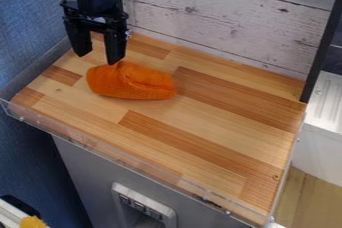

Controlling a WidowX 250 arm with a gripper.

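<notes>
The black gripper (97,58) hangs at the upper left, over the back left part of the wooden counter (220,142). Its two fingers point down and stand apart, with nothing seen between them. An orange cloth (132,83) lies bunched in a long mound just below and to the right of the gripper. The tip of the right finger is at the cloth's upper edge; whether it touches, I cannot tell.
Behind the counter rises a whitewashed plank wall (220,19), with a dark post (323,42) at its right end. A low clear rim (120,158) runs along the front edge. A blue wall (27,32) stands at the left.
</notes>
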